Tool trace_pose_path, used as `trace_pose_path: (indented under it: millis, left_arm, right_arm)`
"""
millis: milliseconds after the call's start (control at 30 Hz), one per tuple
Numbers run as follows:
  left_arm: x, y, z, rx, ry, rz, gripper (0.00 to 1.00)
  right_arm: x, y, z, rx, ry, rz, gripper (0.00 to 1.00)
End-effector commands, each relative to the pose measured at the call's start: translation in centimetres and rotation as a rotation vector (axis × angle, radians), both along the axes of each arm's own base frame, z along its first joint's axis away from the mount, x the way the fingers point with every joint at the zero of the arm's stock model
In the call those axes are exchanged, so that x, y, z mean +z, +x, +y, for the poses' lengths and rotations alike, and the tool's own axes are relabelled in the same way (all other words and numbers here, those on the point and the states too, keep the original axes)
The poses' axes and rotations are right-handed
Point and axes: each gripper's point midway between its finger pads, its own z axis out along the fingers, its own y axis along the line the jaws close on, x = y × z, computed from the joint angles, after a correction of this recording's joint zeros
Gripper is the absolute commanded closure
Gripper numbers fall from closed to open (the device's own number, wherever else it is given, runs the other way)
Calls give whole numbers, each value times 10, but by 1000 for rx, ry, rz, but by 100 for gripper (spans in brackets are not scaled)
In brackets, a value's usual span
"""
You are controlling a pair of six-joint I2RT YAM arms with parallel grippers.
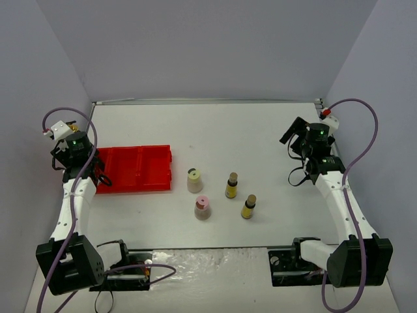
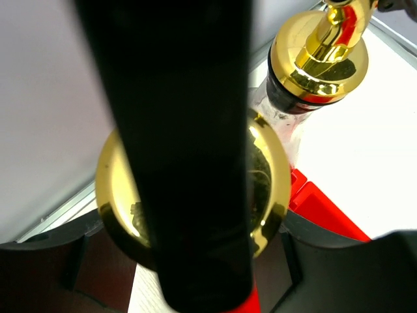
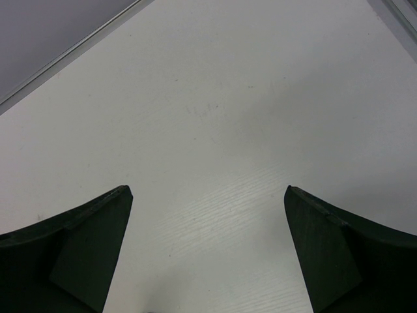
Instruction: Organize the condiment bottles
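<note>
First tall glass bottle (image 2: 319,59) stands at red tray (image 1: 140,168), 9 o'clock; second tall glass bottle (image 2: 267,189) beside it, clamped in left gripper (image 2: 186,254). Outstanding at centre — yellow-capped bottle (image 1: 194,180), pink-capped bottle (image 1: 202,208), tiny bottle (image 1: 231,186), its twin (image 1: 248,207). Right gripper (image 3: 208,261) — jaws apart, 2 o'clock.

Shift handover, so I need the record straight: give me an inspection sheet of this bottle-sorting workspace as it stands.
Surface: white table, no spills seen.
Job's things: yellow-capped beige bottle, pink-capped beige bottle and two tiny brown-capped bottles stand apart mid-table; two gold-spouted glass bottles by the red tray, at its left end; its visible compartments empty.
Clutter: nothing seen.
Claws: left claw closed on one gold-spouted bottle; right claw open over bare table.
Cables: purple cables loop above both arms.
Surroundings: grey walls on three sides.
</note>
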Motion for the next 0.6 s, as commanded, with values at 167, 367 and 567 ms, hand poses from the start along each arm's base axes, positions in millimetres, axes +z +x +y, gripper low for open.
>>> trace_pose_path:
  millis: [167, 367, 567]
  left_arm:
    - [36, 12, 12, 32, 68, -176, 100]
    - [27, 13, 11, 26, 60, -167, 100]
    - [16, 12, 8, 34, 22, -145, 100]
  right_arm:
    - [19, 11, 2, 2, 4, -95, 0]
    - [17, 11, 3, 2, 9, -94, 0]
    - [15, 12, 4, 6, 13, -93, 0]
